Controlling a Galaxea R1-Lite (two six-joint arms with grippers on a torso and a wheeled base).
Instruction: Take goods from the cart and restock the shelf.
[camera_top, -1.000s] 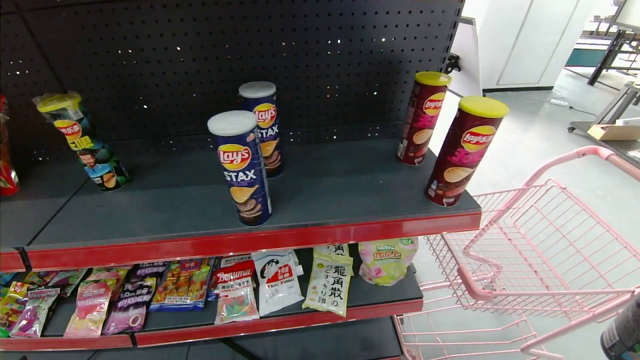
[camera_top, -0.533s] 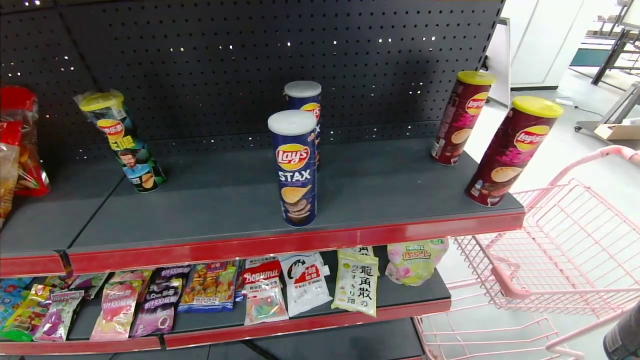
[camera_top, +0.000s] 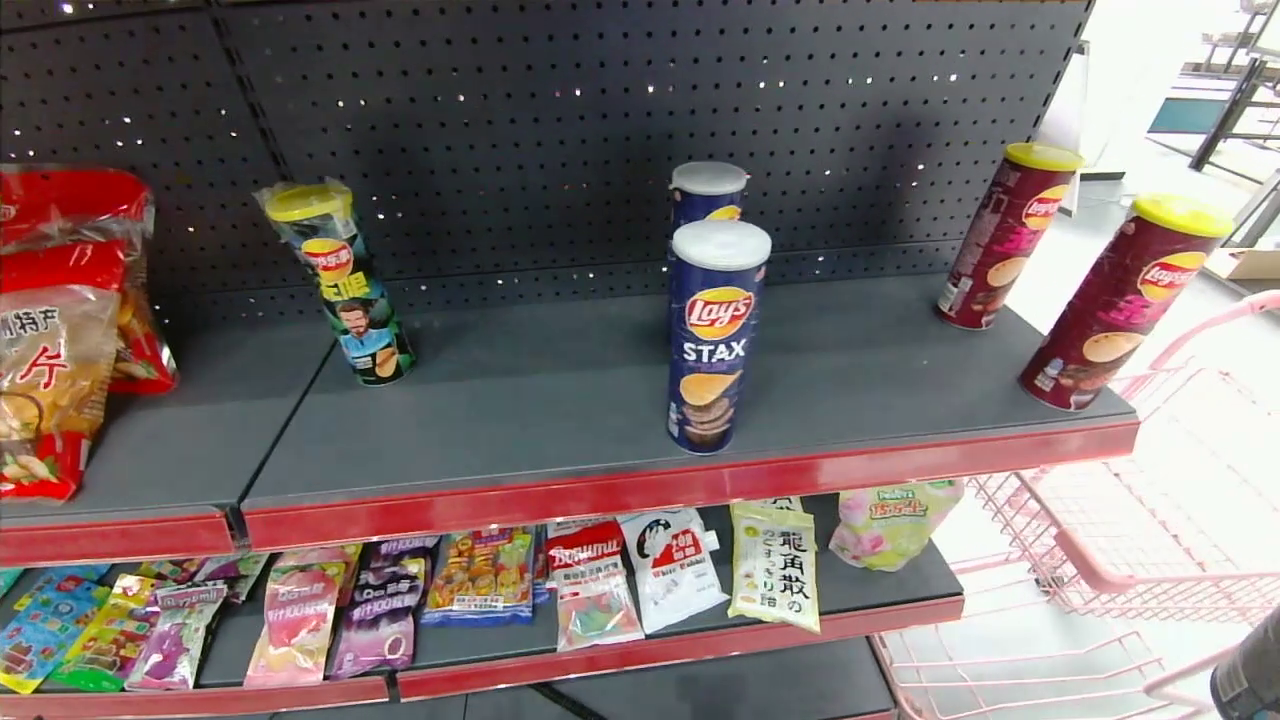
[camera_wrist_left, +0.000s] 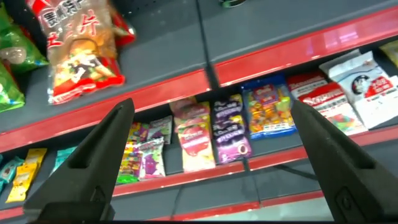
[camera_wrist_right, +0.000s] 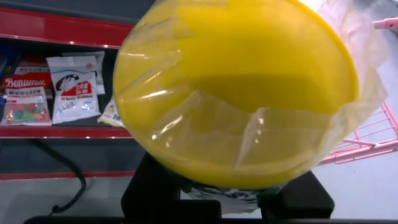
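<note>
A chip can with a yellow lid (camera_wrist_right: 236, 87) wrapped in clear plastic sits very close in the right wrist view, and my right gripper (camera_wrist_right: 227, 198) is shut on it, with the red-edged shelves behind. The top shelf (camera_top: 560, 380) carries a similar green can with a yellow lid (camera_top: 345, 285), two blue cans (camera_top: 715, 340) in a row, and two maroon cans (camera_top: 1005, 240) at the right end. My left gripper (camera_wrist_left: 214, 165) is open with nothing between its fingers, facing the lower shelf's snack bags (camera_wrist_left: 230, 127). The pink cart (camera_top: 1150, 560) stands to the right of the shelf.
Red snack bags (camera_top: 60, 330) fill the top shelf's left end. Bare shelf lies between the green can and the blue cans, and between the blue and maroon cans. Flat snack packets (camera_top: 480, 580) line the lower shelf. A perforated black panel (camera_top: 560, 120) backs the shelf.
The head camera has swung left, so the whole picture has shifted right and the red bags have come into view. The cans on the shelf have not moved.
</note>
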